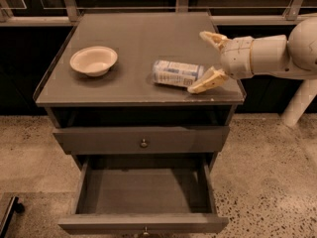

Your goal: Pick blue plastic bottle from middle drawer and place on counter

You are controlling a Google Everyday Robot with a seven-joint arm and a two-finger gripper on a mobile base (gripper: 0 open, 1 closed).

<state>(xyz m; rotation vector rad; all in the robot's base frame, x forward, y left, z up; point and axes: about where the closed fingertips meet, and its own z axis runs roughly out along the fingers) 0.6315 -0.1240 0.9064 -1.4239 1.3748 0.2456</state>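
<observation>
Over on the left of the counter (138, 33), a cream bowl (93, 60) sat upright and well apart from the action, no part of this job. Moving to the middle, and there it was: the blue plastic bottle (177, 73) lay on its side on the counter top, label up, near the front right edge. Below it, a shut drawer (124, 140) showed its small knob, and under that the middle drawer (143, 192), as I read it, stood pulled right out with nothing visible inside.

On to the right, and the gripper (210, 58) hung over the counter's right edge, just beside the bottle's end, reaching in from the pale arm (267, 53). Its fingers (208, 80) were spread wide, one high and one low, clamping nothing; the lower tip sat right at the bottle's end, and whether it touched I could not tell.

By my judgement the task was all but done: bottle out of the drawer, resting on the counter, grip let go. All that seemed left was drawing the gripper clear without nudging the bottle, which could roll on its side.
</observation>
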